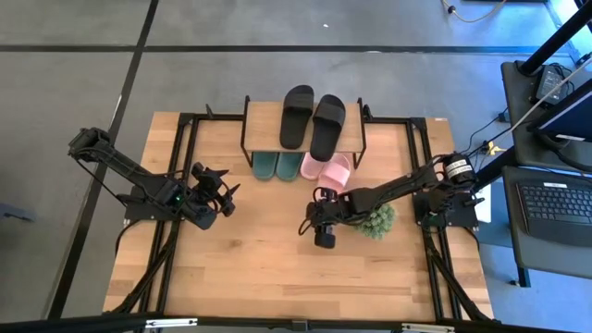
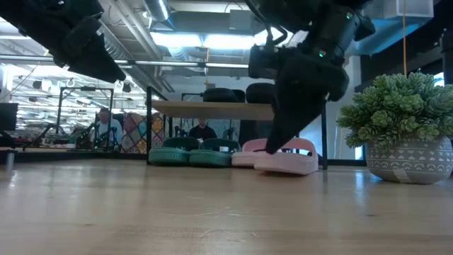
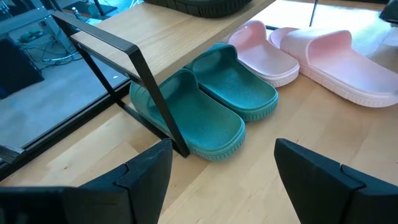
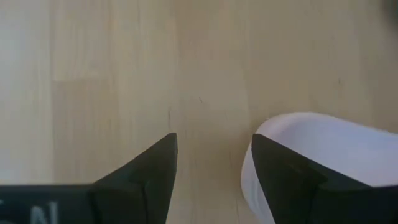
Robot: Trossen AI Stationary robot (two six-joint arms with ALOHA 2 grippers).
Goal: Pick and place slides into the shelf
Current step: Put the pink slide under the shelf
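Table [image 1: 277,268] of light wood carries the whole setup, with both arms reaching in from its sides. Shelf [image 1: 268,125] stands at the far middle edge: the black slides [image 1: 313,118] lie side by side on its plank top, and the green slides [image 1: 277,165] sit on the table under it, heels pointing out. The pink slides [image 1: 327,169] lie just right of the green pair, half out from under the plank, the outer one's near end angled away from the plant [image 1: 377,220].

The high view alone shows the full layout: the left gripper [image 1: 222,192] hovers left of the shelf, well apart from every slide, and the right gripper [image 1: 317,220] hangs in front of the pink pair, beside the plant.

The low view shows the right arm coming down just in front of the outer pink slide [image 2: 287,159]; contact cannot be told there.

The left wrist view shows its fingers [image 3: 146,171] spread wide, empty, facing the green pair at the shelf leg.

The right wrist view shows its fingers [image 4: 152,168] parted, holding nothing, one beside the pink slide's rounded end.
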